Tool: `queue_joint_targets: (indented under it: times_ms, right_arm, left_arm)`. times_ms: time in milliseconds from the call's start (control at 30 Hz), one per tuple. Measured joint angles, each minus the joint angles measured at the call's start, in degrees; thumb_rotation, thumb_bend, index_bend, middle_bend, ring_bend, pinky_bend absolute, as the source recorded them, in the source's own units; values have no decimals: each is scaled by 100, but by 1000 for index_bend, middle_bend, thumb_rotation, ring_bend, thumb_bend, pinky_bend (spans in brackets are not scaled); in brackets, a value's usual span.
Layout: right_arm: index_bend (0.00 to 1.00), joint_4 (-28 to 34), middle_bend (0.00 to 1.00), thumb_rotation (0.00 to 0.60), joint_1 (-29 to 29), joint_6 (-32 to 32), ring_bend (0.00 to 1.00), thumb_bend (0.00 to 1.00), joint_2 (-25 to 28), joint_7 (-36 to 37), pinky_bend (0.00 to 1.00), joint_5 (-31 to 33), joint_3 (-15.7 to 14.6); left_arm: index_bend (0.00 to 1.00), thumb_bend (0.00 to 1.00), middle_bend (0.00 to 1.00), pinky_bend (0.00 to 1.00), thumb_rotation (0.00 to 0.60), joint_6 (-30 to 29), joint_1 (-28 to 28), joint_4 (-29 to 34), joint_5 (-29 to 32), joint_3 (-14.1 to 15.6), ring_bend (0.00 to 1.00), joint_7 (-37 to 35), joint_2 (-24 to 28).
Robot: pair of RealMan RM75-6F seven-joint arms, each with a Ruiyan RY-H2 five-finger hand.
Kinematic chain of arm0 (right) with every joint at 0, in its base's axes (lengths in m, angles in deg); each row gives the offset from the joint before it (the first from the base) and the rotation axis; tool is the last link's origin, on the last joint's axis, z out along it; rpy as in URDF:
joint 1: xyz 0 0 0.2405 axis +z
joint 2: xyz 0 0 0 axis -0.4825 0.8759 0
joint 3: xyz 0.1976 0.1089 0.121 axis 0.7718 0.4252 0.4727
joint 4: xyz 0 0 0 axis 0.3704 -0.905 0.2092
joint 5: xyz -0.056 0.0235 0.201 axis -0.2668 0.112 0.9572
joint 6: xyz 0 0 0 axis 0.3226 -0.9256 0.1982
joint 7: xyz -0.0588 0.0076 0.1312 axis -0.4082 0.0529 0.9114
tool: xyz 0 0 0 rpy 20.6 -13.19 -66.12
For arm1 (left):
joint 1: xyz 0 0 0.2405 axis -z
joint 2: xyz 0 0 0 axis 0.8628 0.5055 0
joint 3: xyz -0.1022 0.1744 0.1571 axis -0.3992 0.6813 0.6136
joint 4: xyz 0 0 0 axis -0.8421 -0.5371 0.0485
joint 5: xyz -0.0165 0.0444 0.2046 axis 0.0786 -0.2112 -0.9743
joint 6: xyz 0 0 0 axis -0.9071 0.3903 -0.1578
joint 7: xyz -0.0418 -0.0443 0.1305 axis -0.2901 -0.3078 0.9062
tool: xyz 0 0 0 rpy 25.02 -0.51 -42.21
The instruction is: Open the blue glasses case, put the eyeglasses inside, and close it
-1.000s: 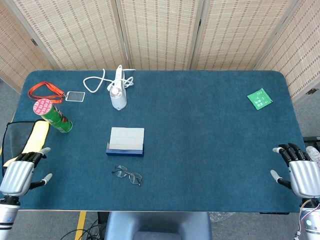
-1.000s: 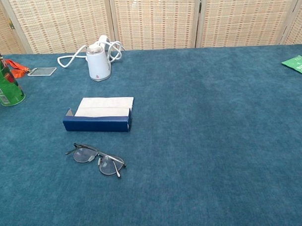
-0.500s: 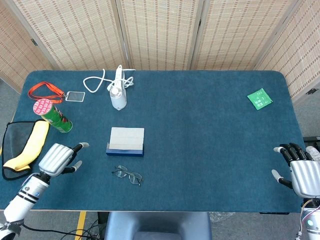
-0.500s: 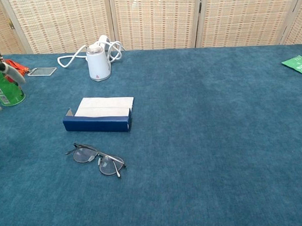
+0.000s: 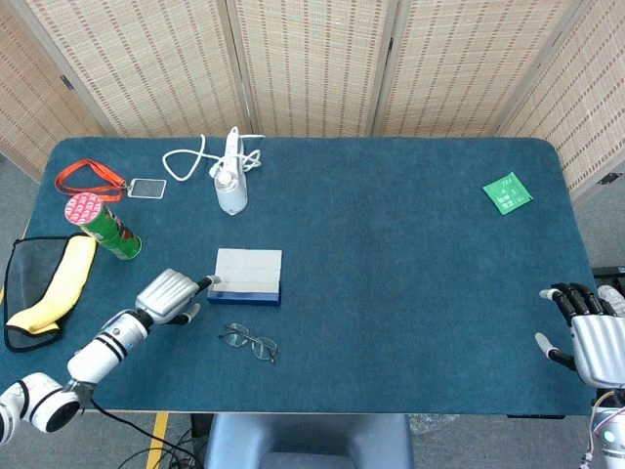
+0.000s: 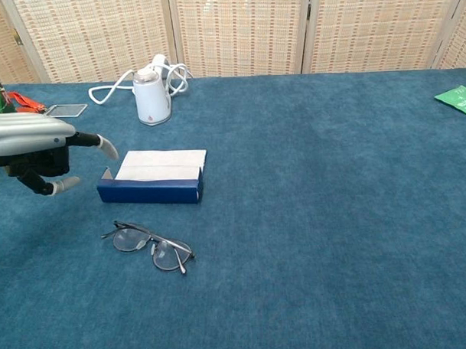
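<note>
The blue glasses case [image 5: 246, 276] [image 6: 153, 178] lies left of the table's middle with its pale lid face up. Thin-framed eyeglasses [image 5: 250, 343] [image 6: 150, 247] lie on the cloth just in front of it. My left hand [image 5: 171, 294] [image 6: 34, 149] hovers beside the case's left end, fingers apart, one fingertip [image 6: 107, 148] close to the case's corner; whether it touches is unclear. It holds nothing. My right hand [image 5: 589, 339] hovers open at the table's far right edge, empty, seen only in the head view.
A green can [image 5: 104, 226] and a yellow-and-black pouch [image 5: 44, 284] sit to the left. A white device with a cord [image 5: 229, 183] [image 6: 151, 95], an orange lanyard with a badge [image 5: 105, 181] and a green packet [image 5: 507, 192] lie further back.
My left hand has travelled from the table's left edge rightward across the cloth to the case's left end. The right hand has barely shifted. Case and eyeglasses have not moved.
</note>
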Motion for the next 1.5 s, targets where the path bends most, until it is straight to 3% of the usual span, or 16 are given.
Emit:
queue_joint_targets:
  times_ms: [333, 533, 967, 1200, 1500]
  right_arm:
    - [273, -74, 245, 600, -27, -5, 226, 214, -12, 73, 302, 44, 7]
    - [273, -91, 247, 600, 2, 2, 231, 214, -29, 96, 302, 9, 23]
    - [273, -117, 249, 600, 32, 17, 247, 214, -61, 136, 302, -54, 12]
    - [273, -119, 249, 600, -5, -28, 253, 213, -32, 164, 302, -37, 13]
    - [273, -151, 249, 600, -70, -87, 262, 214, -13, 233, 302, -13, 3]
  left_arm:
    - [247, 567, 994, 967, 600, 633, 316, -270, 878, 64, 914, 896, -154]
    - [288, 567, 993, 967, 600, 774, 374, -146, 1724, 206, 914, 1617, -12]
    - [360, 567, 994, 967, 600, 356, 434, 1446, 2918, 816, 914, 2925, 854]
    - [322, 566, 994, 967, 600, 50, 501, 2185, 2666, 772, 914, 2807, 1130]
    - [268, 566, 994, 966, 600, -251, 586, 2000, 1116, 508, 914, 2105, 836]
